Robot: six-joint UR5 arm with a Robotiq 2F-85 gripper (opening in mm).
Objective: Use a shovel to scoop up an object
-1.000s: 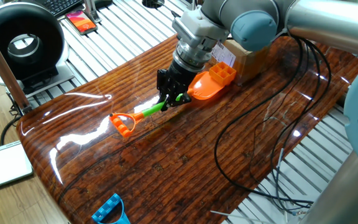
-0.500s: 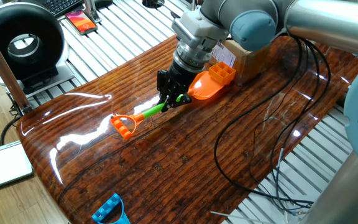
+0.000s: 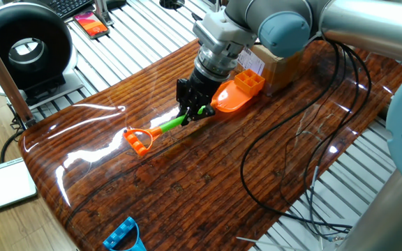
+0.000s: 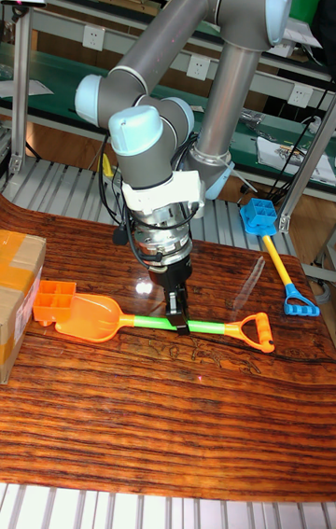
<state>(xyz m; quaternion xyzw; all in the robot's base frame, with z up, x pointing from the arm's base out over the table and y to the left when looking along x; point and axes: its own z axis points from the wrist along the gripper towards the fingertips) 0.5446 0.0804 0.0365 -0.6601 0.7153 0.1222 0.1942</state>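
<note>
The shovel lies flat on the wooden table, with its orange blade [image 3: 229,97] [image 4: 89,316], green shaft [image 3: 172,124] [image 4: 217,328] and orange D-loop end [image 3: 138,140] [image 4: 258,333] all in view. My gripper [image 3: 192,111] [image 4: 179,323] points down and is shut on the green shaft around its middle. The object, a small orange block with square compartments [image 3: 250,81] [image 4: 54,298], sits at the blade's front edge, touching it. On its far side the block rests against the cardboard box.
A brown cardboard box [image 3: 279,66] [image 4: 19,291] stands right behind the block. A blue plastic toy [image 3: 125,236] [image 4: 259,215] lies at the table's other edge. Black cables [image 3: 313,139] trail over the table. A round black device [image 3: 25,49] stands off the table.
</note>
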